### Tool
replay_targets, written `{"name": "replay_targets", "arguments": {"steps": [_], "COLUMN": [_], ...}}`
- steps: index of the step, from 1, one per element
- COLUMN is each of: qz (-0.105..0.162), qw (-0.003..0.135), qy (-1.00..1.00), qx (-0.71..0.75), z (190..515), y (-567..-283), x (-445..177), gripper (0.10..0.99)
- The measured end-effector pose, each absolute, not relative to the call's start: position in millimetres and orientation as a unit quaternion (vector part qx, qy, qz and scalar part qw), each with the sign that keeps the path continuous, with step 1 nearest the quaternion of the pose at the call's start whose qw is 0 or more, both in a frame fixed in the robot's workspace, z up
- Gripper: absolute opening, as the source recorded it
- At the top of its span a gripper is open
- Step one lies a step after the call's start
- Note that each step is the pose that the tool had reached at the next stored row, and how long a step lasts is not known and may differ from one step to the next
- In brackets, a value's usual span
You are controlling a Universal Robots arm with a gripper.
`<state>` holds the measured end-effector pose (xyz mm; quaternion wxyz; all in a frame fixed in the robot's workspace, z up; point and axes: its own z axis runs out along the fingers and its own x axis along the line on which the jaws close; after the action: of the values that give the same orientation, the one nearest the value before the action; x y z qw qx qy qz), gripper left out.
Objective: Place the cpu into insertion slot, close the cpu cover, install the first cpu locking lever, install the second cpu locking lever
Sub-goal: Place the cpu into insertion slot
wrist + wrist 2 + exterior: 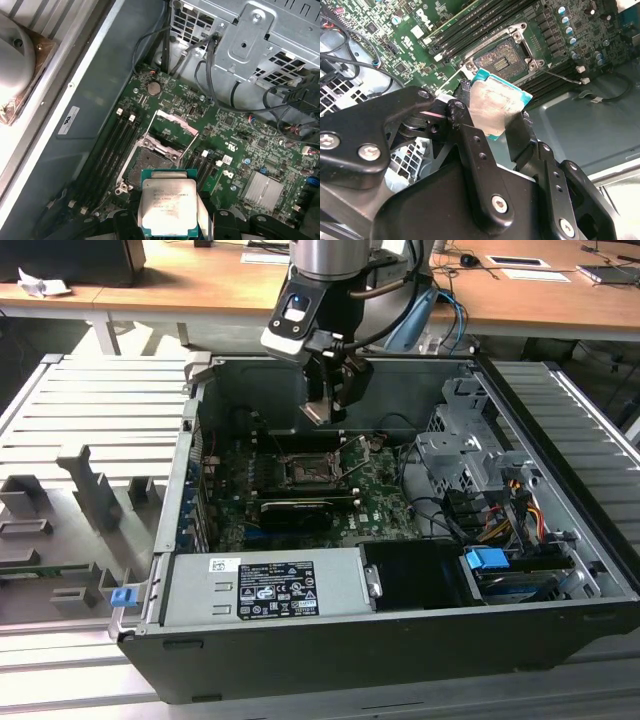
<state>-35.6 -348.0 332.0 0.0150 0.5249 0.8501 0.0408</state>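
Black two-finger end effector (492,114) is open wide on the cpu (495,100), a small flat square chip with a silvery-tan metal face and teal edge. Fingers (520,132) press on opposite edges. The chip hangs in the air near the insertion slot (150,162), a square black socket with a metal rim, and is apart from it. Socket centre lies bare. The cpu cover (175,120), a thin grey metal frame plate, stands raised open beside the socket. Around these is a green circuit board (385,505) inside an open black computer case (330,660) on a slatted grey counter (90,410).
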Motion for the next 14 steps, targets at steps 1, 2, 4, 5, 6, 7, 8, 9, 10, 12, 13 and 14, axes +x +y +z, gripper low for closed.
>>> {"name": "replay_targets", "arguments": {"steps": [1, 2, 4, 5, 6, 7, 8, 9, 10, 12, 13, 14], "qz": [0.041, 0.041, 0.041, 0.041, 0.041, 0.041, 0.041, 0.041, 0.041, 0.041, 0.040, 0.040], "qw": [0.015, 0.015, 0.015, 0.015, 0.015, 0.015, 0.015, 0.016, 0.016, 0.016, 0.016, 0.016], "qy": [0.848, 0.848, 0.846, 0.846, 0.845, 0.844, 0.843, 0.843, 0.842, 0.840, 0.839, 0.838], "qx": [0.527, 0.529, 0.531, 0.532, 0.533, 0.534, 0.536, 0.537, 0.538, 0.541, 0.543, 0.544], "z": [331.8, 331.7, 331.5, 331.4, 331.3, 331.3, 331.2, 331.2, 331.1, 330.9, 330.8, 330.7], "y": [-348.0, -348.0, -348.0, -348.0, -348.0, -348.0, -348.0, -348.0, -348.0, -348.0, -348.0, -348.0], "x": [-35.6, -35.6, -35.6, -35.6, -35.6, -35.6, -35.6, -35.6, -35.6, -35.6, -35.6, -35.6], "gripper": [0.525, 0.525, 0.525, 0.525, 0.525, 0.525, 0.525, 0.525, 0.525, 0.525, 0.525, 0.525]}}
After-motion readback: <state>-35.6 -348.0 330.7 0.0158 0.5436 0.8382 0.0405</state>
